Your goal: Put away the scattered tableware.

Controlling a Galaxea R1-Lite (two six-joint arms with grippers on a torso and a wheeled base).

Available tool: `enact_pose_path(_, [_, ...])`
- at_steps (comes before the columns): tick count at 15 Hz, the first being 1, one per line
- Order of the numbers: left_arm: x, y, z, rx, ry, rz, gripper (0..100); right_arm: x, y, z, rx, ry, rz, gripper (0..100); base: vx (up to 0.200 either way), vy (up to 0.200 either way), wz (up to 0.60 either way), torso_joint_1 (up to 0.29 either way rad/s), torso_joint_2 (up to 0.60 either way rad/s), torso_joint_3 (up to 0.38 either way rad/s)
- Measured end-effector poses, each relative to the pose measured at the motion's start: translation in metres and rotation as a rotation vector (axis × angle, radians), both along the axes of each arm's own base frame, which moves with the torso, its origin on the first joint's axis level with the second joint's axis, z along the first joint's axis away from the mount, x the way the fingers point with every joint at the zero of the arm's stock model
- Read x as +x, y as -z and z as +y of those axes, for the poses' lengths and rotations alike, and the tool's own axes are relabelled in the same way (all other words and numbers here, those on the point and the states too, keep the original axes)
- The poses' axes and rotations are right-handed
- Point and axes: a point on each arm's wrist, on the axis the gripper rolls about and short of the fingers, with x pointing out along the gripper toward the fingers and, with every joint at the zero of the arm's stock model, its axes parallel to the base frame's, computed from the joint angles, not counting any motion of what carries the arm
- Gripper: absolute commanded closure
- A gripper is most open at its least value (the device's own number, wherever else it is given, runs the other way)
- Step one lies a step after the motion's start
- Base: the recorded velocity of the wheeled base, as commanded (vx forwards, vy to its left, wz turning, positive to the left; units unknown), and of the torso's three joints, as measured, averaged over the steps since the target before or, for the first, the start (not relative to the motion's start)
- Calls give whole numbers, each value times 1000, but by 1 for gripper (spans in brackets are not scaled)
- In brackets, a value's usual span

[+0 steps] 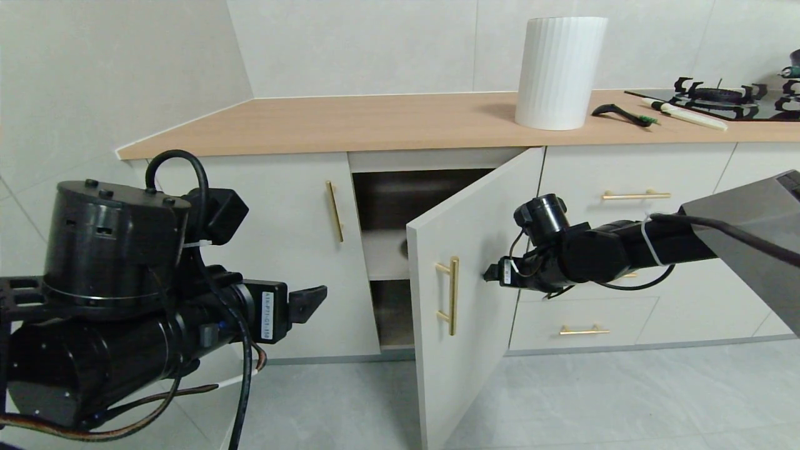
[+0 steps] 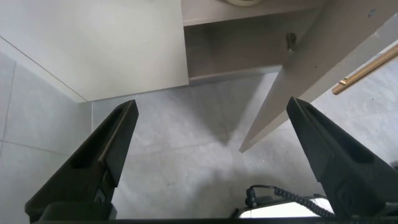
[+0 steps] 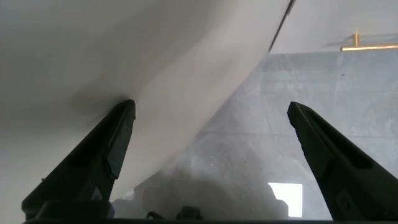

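Note:
On the wooden counter [image 1: 350, 122] at the right, a black utensil [image 1: 619, 114] and a white-handled utensil [image 1: 684, 116] lie beside a tall white ribbed container [image 1: 558, 72]. Below them a cabinet door [image 1: 475, 250] with a gold handle [image 1: 451, 295] stands partly swung out. My right gripper [image 1: 490, 274] [image 3: 211, 107] is open and empty, its fingertips close to the outer face of the door [image 3: 124, 56], just right of the handle. My left gripper [image 1: 309, 300] [image 2: 211, 106] hangs low at the left over the floor, open and empty, left of the door [image 2: 311, 68].
A gas hob [image 1: 725, 97] sits at the counter's far right. The open cabinet [image 1: 387, 250] has a shelf inside. A closed door with a gold handle [image 1: 334, 211] is to its left, and drawers [image 1: 631, 197] to its right. Grey tiled floor [image 1: 594, 400] lies in front.

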Motion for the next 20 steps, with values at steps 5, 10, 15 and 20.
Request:
enact_pose_path(5, [-1, -3, 2, -8, -5, -11, 0, 3, -1, 2, 46, 31, -21, 0, 200, 0, 0, 2, 2, 0])
enact_pose_path(10, [-3, -6, 3, -16, -10, -29, 0, 14, -8, 8, 134, 131, -75, 0, 0, 0, 0, 0, 0, 0])
enact_pose_path(15, [-5, -12, 4, -43, -9, -69, 0, 33, -6, 14, 132, 251, -153, 0, 0, 0, 0, 0, 0, 0])
enact_pose_path(20, [-5, -12, 4, -44, -9, -71, 0, 44, -4, 15, 141, 309, -211, 0, 0, 0, 0, 0, 0, 0])
